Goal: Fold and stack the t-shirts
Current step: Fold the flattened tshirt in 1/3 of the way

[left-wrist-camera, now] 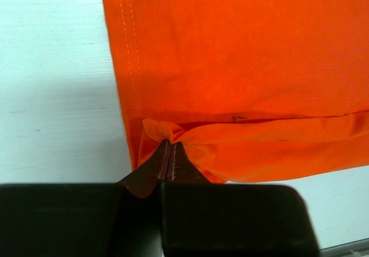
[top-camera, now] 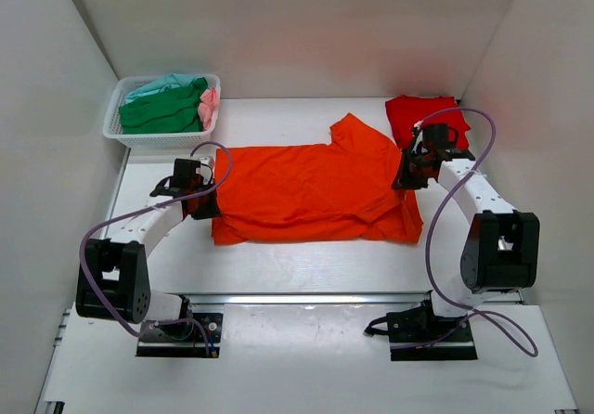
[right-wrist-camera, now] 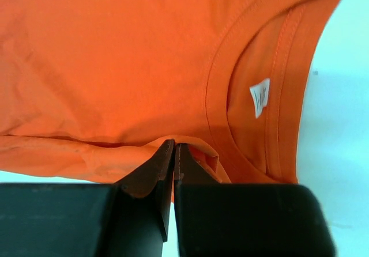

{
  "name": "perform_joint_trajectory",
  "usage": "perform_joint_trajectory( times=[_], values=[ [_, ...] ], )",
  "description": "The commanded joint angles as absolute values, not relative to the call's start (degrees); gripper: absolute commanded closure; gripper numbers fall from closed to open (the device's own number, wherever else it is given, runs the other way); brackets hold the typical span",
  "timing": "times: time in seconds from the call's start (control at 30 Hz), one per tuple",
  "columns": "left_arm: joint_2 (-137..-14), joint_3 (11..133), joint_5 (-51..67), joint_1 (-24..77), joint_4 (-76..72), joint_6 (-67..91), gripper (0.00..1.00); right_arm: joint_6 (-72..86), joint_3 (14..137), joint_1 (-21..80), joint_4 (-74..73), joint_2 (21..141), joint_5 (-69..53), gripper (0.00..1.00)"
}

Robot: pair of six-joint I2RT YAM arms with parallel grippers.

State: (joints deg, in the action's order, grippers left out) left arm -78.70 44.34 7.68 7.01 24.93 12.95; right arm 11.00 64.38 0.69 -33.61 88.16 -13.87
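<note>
A bright orange t-shirt (top-camera: pixel 311 191) lies spread across the middle of the table, its near long edge folded over. My left gripper (top-camera: pixel 206 202) is shut on the shirt's hem end at the left; the wrist view shows the pinched cloth (left-wrist-camera: pixel 173 133) at the fingertips (left-wrist-camera: pixel 170 144). My right gripper (top-camera: pixel 408 177) is shut on the fold next to the collar (right-wrist-camera: pixel 253 95); its fingertips (right-wrist-camera: pixel 173 146) pinch the orange cloth. A deeper red t-shirt (top-camera: pixel 422 115) lies folded at the back right, behind the right gripper.
A white mesh basket (top-camera: pixel 162 138) at the back left holds green, teal and pink tees (top-camera: pixel 167 108). White walls close in the table on the left, back and right. The arm bases stand at the near edge.
</note>
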Motion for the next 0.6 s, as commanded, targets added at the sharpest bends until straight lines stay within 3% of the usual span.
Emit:
perform_joint_trajectory(
  times=[0.0,0.2,0.27,0.3,0.33,0.37,0.43,0.57],
  values=[
    [-78.7,46.4,8.2,6.5,25.0,10.9,0.94,8.7,68.3,1.1,-29.9,89.6,-15.1,1.00],
    [-82.6,50.0,8.0,6.3,24.4,10.6,0.94,6.2,73.8,2.5,-31.4,95.5,-15.2,1.00],
    [-84.1,52.5,7.8,6.3,24.4,10.2,0.84,5.4,76.5,2.6,-31.6,98.4,-14.9,1.00],
    [-85.3,53.1,7.4,6.4,24.8,10.6,0.65,5.4,77.2,2.5,-31.9,99.3,-14.6,1.00],
    [-85.9,54.6,7.0,6.2,25.0,10.7,0.63,5.4,78.3,2.5,-31.9,99.7,-13.0,0.94],
    [-86.7,54.9,6.7,6.1,25.0,10.9,0.61,5.7,78.4,2.6,-31.8,99.8,-11.3,0.80],
    [-86.1,56.9,5.5,5.6,26.6,11.7,0.47,6.5,77.8,2.7,-31.1,98.4,-8.1,0.67],
    [-83.0,55.9,4.7,6.1,29.6,12.0,0.40,6.3,72.1,2.5,-30.8,91.4,-2.2,0.38]
  ],
)
